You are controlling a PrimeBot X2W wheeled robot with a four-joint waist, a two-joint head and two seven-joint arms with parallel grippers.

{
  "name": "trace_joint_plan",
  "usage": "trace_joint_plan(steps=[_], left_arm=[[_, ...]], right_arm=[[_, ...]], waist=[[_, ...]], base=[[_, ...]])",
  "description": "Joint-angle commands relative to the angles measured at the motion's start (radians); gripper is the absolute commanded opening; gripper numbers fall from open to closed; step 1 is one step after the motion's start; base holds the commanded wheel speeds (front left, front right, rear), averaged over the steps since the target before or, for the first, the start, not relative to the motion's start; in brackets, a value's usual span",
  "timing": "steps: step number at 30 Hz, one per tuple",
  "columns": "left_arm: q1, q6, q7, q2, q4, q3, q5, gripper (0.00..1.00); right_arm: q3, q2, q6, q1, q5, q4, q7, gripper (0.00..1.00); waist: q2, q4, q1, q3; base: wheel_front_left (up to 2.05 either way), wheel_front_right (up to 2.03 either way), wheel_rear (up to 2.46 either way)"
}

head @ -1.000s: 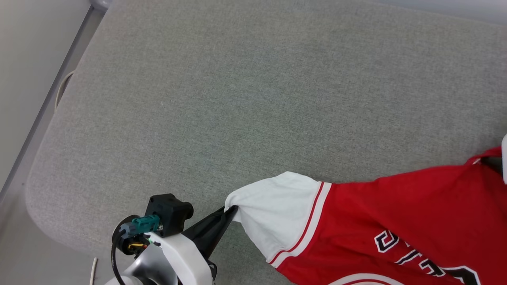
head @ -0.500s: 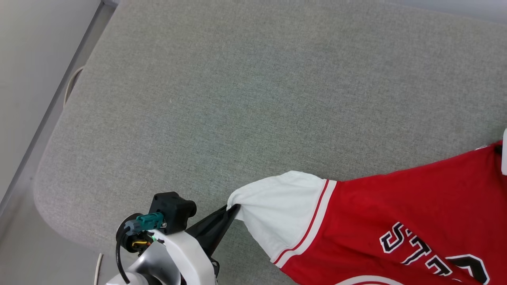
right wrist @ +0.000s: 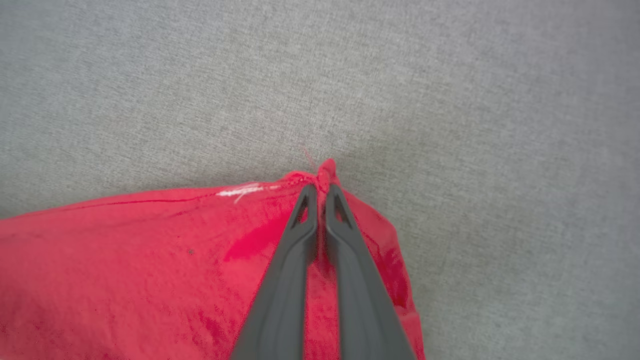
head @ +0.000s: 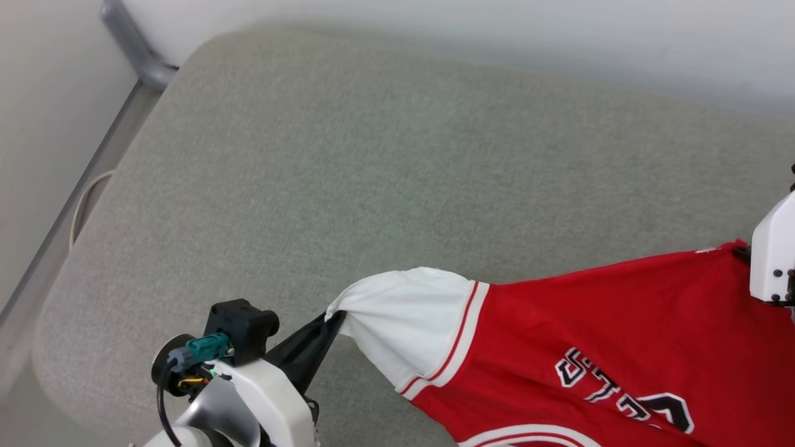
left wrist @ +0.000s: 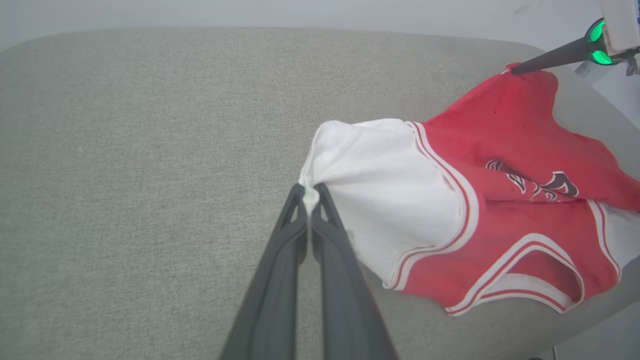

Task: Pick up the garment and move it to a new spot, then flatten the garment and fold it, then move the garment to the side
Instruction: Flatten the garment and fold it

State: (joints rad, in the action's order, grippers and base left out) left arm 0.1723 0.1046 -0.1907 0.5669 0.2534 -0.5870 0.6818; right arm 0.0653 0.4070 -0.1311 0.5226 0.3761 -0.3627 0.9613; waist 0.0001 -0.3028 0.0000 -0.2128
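The shirt [head: 590, 323] is red with a white sleeve [head: 404, 316], red-white striped trim and dark white-outlined lettering; the cushion [head: 372, 155] is speckled grey.

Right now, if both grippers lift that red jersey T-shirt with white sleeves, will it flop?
Probably floppy: the red jersey T-shirt creases and bunches between the left gripper and right gripper. Likely light: two small fingertip pinches tension its edge.

Garment [head: 590, 310] cut off by bottom edge.
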Motion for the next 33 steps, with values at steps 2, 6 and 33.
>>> trace_joint_plan(steps=[2, 6, 33], left_arm=[[-0.009, 0.01, 0.003, 0.012, 0.005, 0.008, -0.002, 0.0], [-0.02, 0.025, 0.008, 0.028, 0.022, 0.025, -0.006, 0.0], [0.278, 0.117, 0.13, 0.165, 0.121, 0.372, -0.045, 0.0]], right_arm=[[-0.005, 0.008, 0.001, -0.021, 0.019, 0.01, -0.021, 0.0], [-0.008, 0.015, 0.001, -0.019, 0.06, 0.035, -0.066, 0.0], [0.002, 0.02, 0.001, 0.134, 0.142, 0.332, -0.321, 0.0]], waist=[[-0.0001, 0.042, 0.0, 0.059], [-0.0001, 0.072, 0.0, 0.11], [-0.0001, 0.259, 0.0, 0.216]], base=[[0.0, 0.0, 0.0], [0.0, 0.0, 0.0], [0.0, 0.0, 0.0]])
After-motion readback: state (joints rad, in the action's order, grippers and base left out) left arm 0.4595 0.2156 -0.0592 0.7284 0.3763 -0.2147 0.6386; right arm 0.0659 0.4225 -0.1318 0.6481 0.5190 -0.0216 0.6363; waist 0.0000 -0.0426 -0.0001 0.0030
